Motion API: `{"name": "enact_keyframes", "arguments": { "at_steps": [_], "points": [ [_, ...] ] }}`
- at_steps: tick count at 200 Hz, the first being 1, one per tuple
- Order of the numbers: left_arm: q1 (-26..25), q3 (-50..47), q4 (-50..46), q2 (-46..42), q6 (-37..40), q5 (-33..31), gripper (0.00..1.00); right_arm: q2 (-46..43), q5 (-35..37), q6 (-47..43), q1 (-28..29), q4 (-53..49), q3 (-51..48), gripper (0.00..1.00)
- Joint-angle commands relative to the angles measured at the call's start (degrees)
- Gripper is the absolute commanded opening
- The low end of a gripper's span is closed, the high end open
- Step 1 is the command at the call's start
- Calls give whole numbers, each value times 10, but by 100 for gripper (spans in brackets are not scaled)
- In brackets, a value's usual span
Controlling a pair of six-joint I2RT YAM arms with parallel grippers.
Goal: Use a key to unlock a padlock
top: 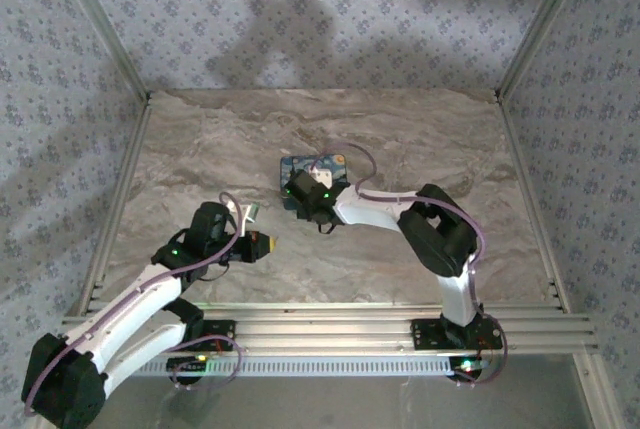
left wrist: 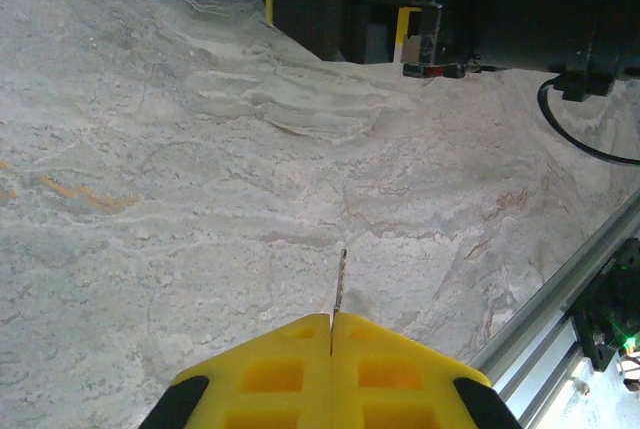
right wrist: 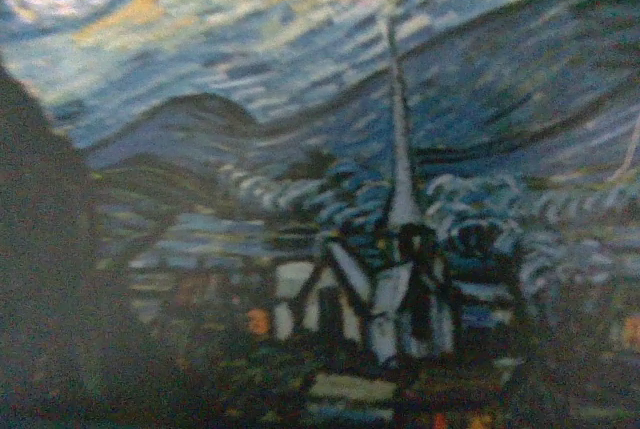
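Your left gripper point(left wrist: 331, 327) is clamping its two yellow fingers point(left wrist: 270, 374) on one thin key point(left wrist: 340, 279) above the marble table point(left wrist: 200, 199). Your right gripper point(top: 305, 194) is hovering over one Starry Night print point(top: 338, 162); whether its jaws are apart, you cannot tell.

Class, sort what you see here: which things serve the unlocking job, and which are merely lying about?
For the job:
- key, pinched edge-on between the shut left fingers
- perhaps the blue painted item; its role is unclear

Just there:
- marbled table
- metal rail at the near edge
- patterned walls
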Motion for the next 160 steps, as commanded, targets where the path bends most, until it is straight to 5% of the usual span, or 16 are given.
{"name": "enact_keyframes", "arguments": {
  "at_steps": [1, 94, 160],
  "points": [
    [1, 11, -2, 4, 12, -2, 0, 13, 34, 10, -1, -13, 16, 50],
    [1, 8, -14, -27, 4, -13, 0, 38, 36, -12, -5, -8, 35, 32],
    [1, -6, 24, -24, 27, 23, 0, 3, -2, -35, -13, -13, 34, 4]
  ]
}}
